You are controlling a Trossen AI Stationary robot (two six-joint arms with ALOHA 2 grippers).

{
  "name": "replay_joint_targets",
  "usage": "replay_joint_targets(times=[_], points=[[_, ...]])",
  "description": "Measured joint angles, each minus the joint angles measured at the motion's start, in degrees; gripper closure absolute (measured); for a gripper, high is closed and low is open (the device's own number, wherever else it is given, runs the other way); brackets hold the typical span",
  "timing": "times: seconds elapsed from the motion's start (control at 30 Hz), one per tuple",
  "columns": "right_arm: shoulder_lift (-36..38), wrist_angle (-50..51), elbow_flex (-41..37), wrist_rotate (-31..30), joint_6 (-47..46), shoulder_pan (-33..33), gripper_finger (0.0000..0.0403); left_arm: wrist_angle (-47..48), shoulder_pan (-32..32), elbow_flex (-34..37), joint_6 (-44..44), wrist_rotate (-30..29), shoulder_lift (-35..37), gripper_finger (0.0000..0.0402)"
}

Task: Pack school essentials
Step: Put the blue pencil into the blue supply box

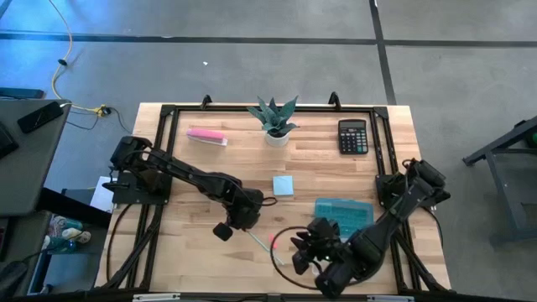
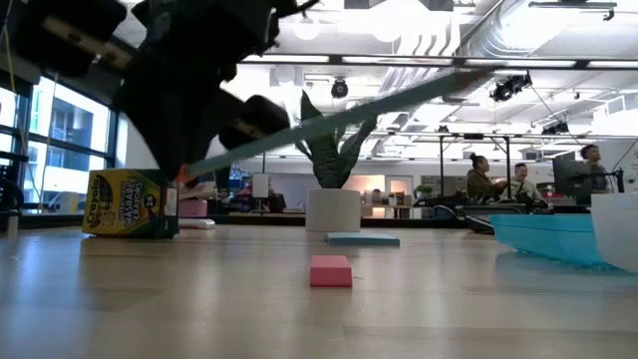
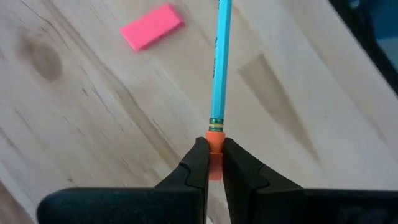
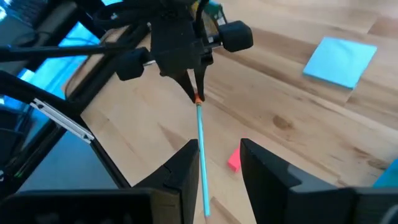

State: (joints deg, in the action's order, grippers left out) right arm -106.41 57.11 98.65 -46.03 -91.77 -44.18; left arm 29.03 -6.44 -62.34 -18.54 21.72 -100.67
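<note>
From above, the left gripper (image 1: 248,220) sits near the middle of the table (image 1: 327,168), its fingers pinched on the end of a thin greenish pencil (image 1: 261,241) that runs from them toward the right gripper (image 1: 304,256). A tiny red piece (image 1: 273,243) lies just beside the middle of the pencil. The light blue square notepad (image 1: 283,185) rests a little beyond the left fingers, and a teal case (image 1: 344,213) lies next to the right arm. Far from both grippers are a potted plant (image 1: 275,120), a pink rectangular bar (image 1: 206,135) and a black calculator (image 1: 353,137).

At table level, the pencil (image 2: 329,122) slants above the wood, held clear of the surface, over the red piece (image 2: 331,270); a crayon box (image 2: 130,202) stands behind it.

The left wrist camera shows its fingers (image 3: 196,171) closed on the pencil's orange eraser end, the shaft (image 3: 219,62) pointing straight away from them, with the red piece (image 3: 152,26) on the table off to one side.

The right wrist camera shows its own fingers (image 4: 185,163) spread apart, the pencil (image 4: 203,158) beyond them, seen through the gap between them, and the red piece (image 4: 234,160) lying near the pencil.
</note>
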Motion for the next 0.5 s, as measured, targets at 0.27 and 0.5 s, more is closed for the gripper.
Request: replay_joint_targets(times=[0.27, 0.5], points=[[0.00, 2.70, -0.02, -9.07, -4.08, -4.64, 0.0295, -6.05, 0.00, -0.08, 6.36, 0.23, 1.75, 0.0385], [0.00, 4.48, -0.02, -17.48, -7.04, -8.81, 0.0295, -11.73, 0.00, -0.05, 11.50, 0.39, 1.73, 0.0385]])
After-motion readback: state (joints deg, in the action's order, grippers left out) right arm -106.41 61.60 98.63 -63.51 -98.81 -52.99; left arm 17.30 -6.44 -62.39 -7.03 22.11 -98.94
